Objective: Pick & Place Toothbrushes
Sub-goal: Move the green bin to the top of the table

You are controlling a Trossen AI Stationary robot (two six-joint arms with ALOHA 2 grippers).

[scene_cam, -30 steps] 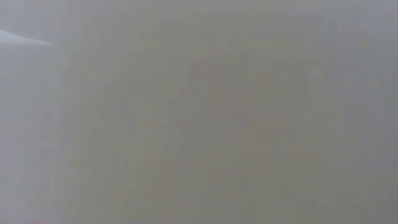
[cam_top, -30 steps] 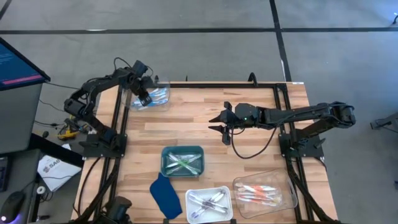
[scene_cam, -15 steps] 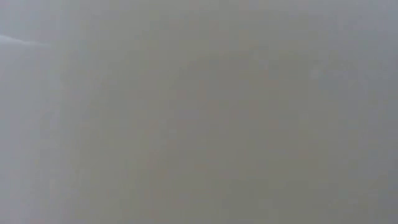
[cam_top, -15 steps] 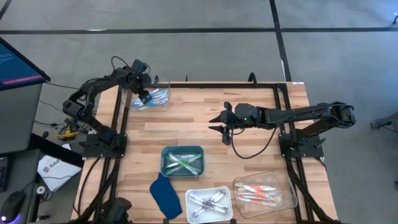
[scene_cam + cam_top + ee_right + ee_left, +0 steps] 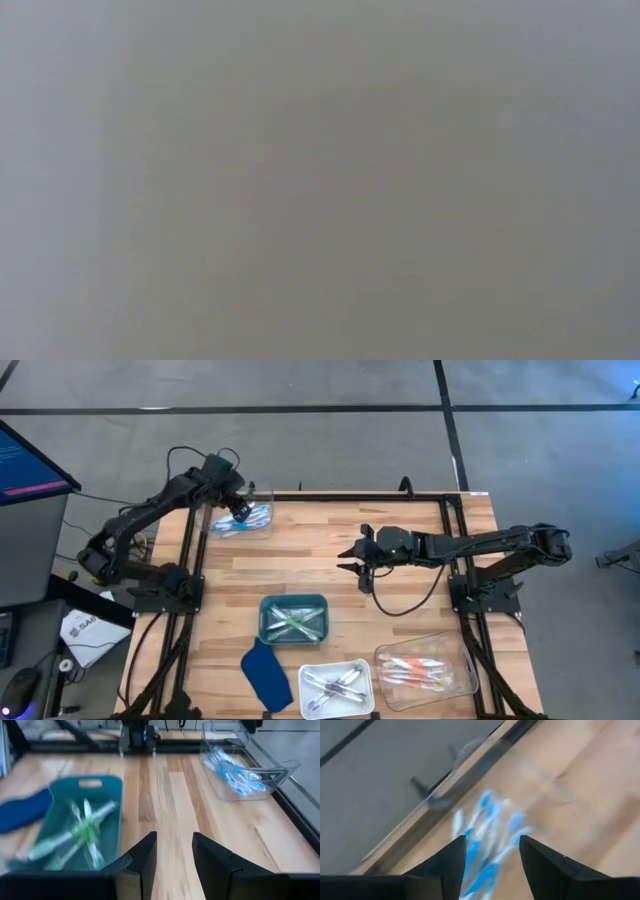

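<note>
Left jaws parted, empty — blue toothbrushes [image 5: 487, 837] just below, in clear tray [image 5: 262, 495].

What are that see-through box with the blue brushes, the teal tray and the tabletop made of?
See-through box: likely clear hard plastic; the table shows through its glossy walls.
Teal tray: seemingly opaque moulded plastic with a cut-out handle and a smooth, even colour.
Tabletop: looks like pale wood planks, with visible grain and seams.
</note>
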